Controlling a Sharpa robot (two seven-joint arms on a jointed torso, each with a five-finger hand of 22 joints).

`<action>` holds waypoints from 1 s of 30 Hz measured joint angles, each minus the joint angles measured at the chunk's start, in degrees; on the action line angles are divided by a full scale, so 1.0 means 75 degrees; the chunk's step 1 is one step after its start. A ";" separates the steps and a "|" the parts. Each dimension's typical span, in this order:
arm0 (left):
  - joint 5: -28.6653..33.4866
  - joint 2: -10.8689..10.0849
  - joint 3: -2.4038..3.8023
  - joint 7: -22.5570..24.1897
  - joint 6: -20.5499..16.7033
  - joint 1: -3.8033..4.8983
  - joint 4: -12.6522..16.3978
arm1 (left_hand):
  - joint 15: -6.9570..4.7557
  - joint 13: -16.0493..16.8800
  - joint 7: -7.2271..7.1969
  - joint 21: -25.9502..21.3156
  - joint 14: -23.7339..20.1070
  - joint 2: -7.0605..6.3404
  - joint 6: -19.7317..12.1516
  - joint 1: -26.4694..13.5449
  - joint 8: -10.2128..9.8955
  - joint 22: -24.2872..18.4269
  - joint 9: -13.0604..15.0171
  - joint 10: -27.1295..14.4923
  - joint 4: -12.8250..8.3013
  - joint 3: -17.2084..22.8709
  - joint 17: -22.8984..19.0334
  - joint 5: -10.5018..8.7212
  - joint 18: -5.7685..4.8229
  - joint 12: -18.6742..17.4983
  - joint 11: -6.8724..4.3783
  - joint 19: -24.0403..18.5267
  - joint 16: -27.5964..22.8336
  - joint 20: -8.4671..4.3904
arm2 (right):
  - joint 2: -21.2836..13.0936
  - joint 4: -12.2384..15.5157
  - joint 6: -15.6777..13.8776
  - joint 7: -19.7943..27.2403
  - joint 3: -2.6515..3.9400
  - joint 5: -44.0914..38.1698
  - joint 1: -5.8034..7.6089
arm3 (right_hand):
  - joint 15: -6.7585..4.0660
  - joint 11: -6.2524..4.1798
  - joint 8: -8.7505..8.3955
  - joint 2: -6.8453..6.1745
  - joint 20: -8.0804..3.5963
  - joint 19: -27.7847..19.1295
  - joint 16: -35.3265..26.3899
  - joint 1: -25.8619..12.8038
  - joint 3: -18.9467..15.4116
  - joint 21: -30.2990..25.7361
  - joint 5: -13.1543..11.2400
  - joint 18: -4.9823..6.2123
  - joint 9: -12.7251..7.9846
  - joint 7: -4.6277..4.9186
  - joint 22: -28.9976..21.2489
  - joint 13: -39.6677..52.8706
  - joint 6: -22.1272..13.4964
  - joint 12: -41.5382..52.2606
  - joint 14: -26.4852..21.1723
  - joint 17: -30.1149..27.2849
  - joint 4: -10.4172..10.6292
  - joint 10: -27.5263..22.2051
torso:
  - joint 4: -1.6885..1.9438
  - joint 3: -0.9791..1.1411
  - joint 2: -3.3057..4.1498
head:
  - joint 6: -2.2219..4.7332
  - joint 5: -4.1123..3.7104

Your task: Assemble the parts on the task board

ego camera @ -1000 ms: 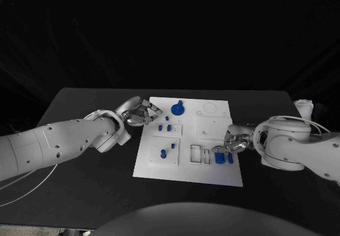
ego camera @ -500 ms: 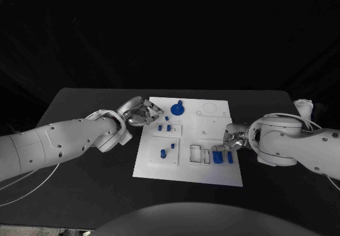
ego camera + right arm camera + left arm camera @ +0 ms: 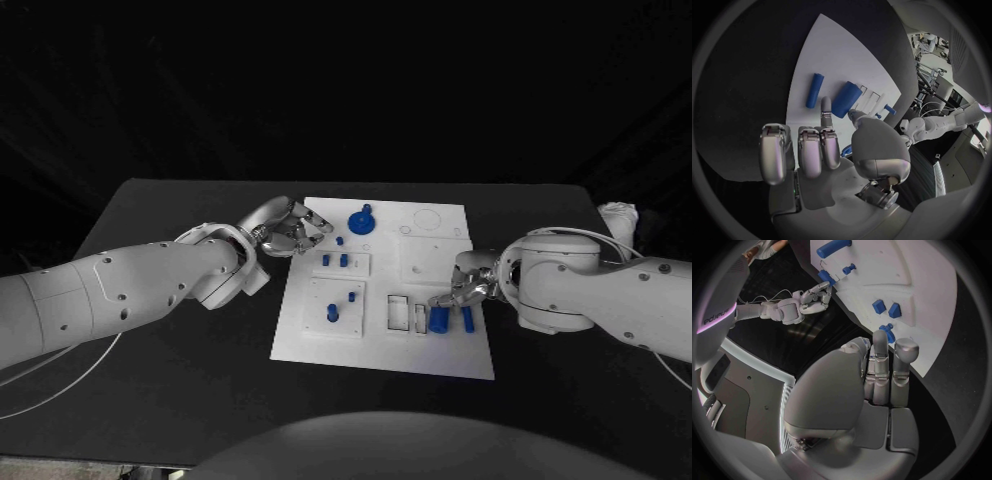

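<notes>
The white task board point(image 3: 382, 345) lies mid-table. My right hand point(image 3: 464, 285) reaches over its right edge, above a blue block point(image 3: 438, 318) that lies tilted beside a blue cylinder point(image 3: 467, 318). In the right wrist view one outstretched finger point(image 3: 825, 107) and the thumb pinch the near end of the blue block point(image 3: 846, 99), and the cylinder point(image 3: 814, 90) lies free next to it. The other fingers are curled in. My left hand point(image 3: 284, 228) hovers off the board's far left corner with its fingers point(image 3: 882, 365) curled together on nothing.
A blue knob-shaped part point(image 3: 361, 220) sits at the board's far end. Small blue pieces point(image 3: 335, 260) stand in the left panels, and more of these pieces point(image 3: 340, 305) nearer me. Empty slots point(image 3: 397, 312) lie left of the block. A white object point(image 3: 620, 215) sits at the table's right edge.
My right hand has sunk slightly over the board. The blue block has shifted left and tilted away from the cylinder. The left hand has stayed put.
</notes>
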 measured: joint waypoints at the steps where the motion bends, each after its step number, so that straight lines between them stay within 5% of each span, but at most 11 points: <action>1: 0.0000 0.0002 0.0000 -0.0005 0.0002 0.0000 0.0000 | 0.0000 0.0000 0.0000 0.0000 0.0000 0.0000 0.0000 0.0000 0.0000 0.0000 0.0000 0.0000 0.0000 0.0000 0.0000 0.0000 0.0001 0.0000 0.0000 0.0000 0.0000 0.0000 | 0.0034 -0.0028 0.0027 -0.0007 0.0000 0.0008 -0.0003 | 0.0000 0.0000 0.0000 0.0000 0.0000 0.0000 0.0000 0.0000 0.0000 0.0000 0.0000 0.0000 0.0009 -0.0022 0.0000 0.0000 -0.0022 0.0000 0.0000 0.0000 0.0000 0.0000 | 0.0001 0.0000 0.0000 | 0.0000 0.0000; 13: -0.0001 0.0008 0.0000 -0.0044 0.0026 -0.0003 0.0005 | 0.0000 -0.0001 0.0000 0.0000 0.0000 0.0000 0.0000 0.0000 0.0000 0.0000 0.0003 0.0000 0.0000 0.0000 0.0000 0.0000 0.0000 0.0000 0.0000 0.0000 0.0000 0.0000 | 0.0273 -0.0238 0.0174 -0.0048 0.0000 0.0226 -0.0040 | 0.0000 0.0000 -0.0141 -0.0012 0.0000 0.0000 0.0000 0.0072 0.0007 -0.0187 0.0000 0.0001 0.0065 0.0019 -0.0001 -0.0001 -0.0129 0.0000 0.0000 0.0000 -0.0058 0.0000 | 0.0001 -0.0002 0.0003 | 0.0000 0.0008; 18: -0.0011 0.0021 0.0000 -0.0063 0.0042 -0.0005 0.0002 | 0.0000 -0.0001 0.0000 0.0000 0.0000 0.0000 0.0000 0.0000 0.0000 0.0000 0.0006 0.0000 0.0000 0.0000 0.0001 0.0000 0.0001 0.0000 0.0000 0.0000 0.0000 0.0000 | 0.0308 -0.0266 0.0207 -0.0064 0.0011 0.0294 -0.0046 | 0.0018 0.0000 -0.0266 -0.0060 0.0016 0.0015 0.0000 0.0350 0.0035 -0.0334 -0.0029 0.0001 0.0146 0.0071 -0.0001 -0.0001 -0.0289 0.0000 0.0018 -0.0001 -0.0293 0.0000 | -0.0003 -0.0003 0.0002 | 0.0000 0.0004; 22: -0.0017 0.0032 0.0000 -0.0074 0.0053 -0.0008 0.0000 | 0.0000 -0.0001 0.0000 0.0000 0.0000 0.0000 0.0000 0.0000 0.0000 0.0000 0.0006 0.0000 0.0000 0.0000 0.0000 0.0000 0.0000 0.0000 0.0000 0.0000 0.0000 0.0000 | 0.0337 -0.0276 0.0214 -0.0066 0.0030 0.0343 -0.0065 | 0.0029 0.0000 -0.0285 -0.0103 0.0030 0.0029 0.0000 0.0588 0.0158 -0.0511 0.0614 0.0122 0.0299 0.0078 -0.0002 -0.0001 -0.0324 0.0000 0.0028 0.0000 -0.0585 0.0000 | -0.0004 -0.0002 0.0001 | 0.0000 0.0001; 24: -0.0019 0.0034 0.0000 -0.0081 0.0058 -0.0010 0.0000 | 0.0000 -0.0002 0.0000 0.0000 0.0000 0.0000 0.0000 0.0000 0.0000 0.0000 0.0006 0.0000 0.0000 0.0000 0.0001 0.0000 0.0001 0.0000 0.0000 0.0000 0.0000 0.0000 | 0.0350 -0.0284 0.0214 -0.0063 0.0040 0.0365 -0.0077 | 0.0029 0.0000 -0.0268 -0.0152 0.0030 0.0029 0.0000 0.0660 0.0232 -0.0602 0.1210 0.0122 0.0461 0.0093 -0.0002 -0.0001 -0.0340 0.0000 0.0028 0.0005 -0.0704 -0.0001 | -0.0003 -0.0001 0.0001 | 0.0000 0.0009; 28: -0.0022 0.0035 0.0000 -0.0094 0.0066 -0.0012 0.0000 | 0.0000 -0.0002 0.0000 0.0000 0.0000 0.0000 0.0000 0.0000 0.0000 0.0000 0.0006 -0.0001 0.0000 0.0000 0.0001 0.0000 0.0001 0.0000 0.0000 0.0000 0.0000 0.0000 | 0.0353 -0.0313 0.0206 -0.0051 0.0042 0.0409 -0.0106 | -0.0002 -0.0088 0.0197 -0.0213 -0.0004 0.0000 0.0000 0.0737 0.0231 -0.0749 0.2436 0.0122 0.1070 0.0074 -0.0002 -0.0002 -0.0322 0.0000 -0.0002 0.0005 -0.0722 0.0003 | -0.0003 0.0001 0.0001 | 0.0000 0.0018; 30: -0.0023 0.0035 0.0000 -0.0100 0.0070 -0.0014 0.0000 | 0.0000 -0.0002 0.0000 0.0000 0.0000 0.0000 0.0000 0.0000 0.0000 0.0000 0.0005 0.0000 0.0000 0.0000 0.0001 0.0000 0.0000 0.0000 0.0000 0.0000 0.0000 0.0000 | 0.0341 -0.0319 0.0199 -0.0050 0.0033 0.0442 -0.0124 | -0.0052 -0.0153 0.0599 -0.0213 -0.0072 0.0016 0.0000 0.0737 0.0231 -0.0821 0.2683 0.0123 0.1670 0.0087 -0.0002 -0.0001 -0.0335 0.0000 0.0021 0.0005 -0.0723 -0.0001 | -0.0003 0.0000 0.0002 | 0.0000 0.0020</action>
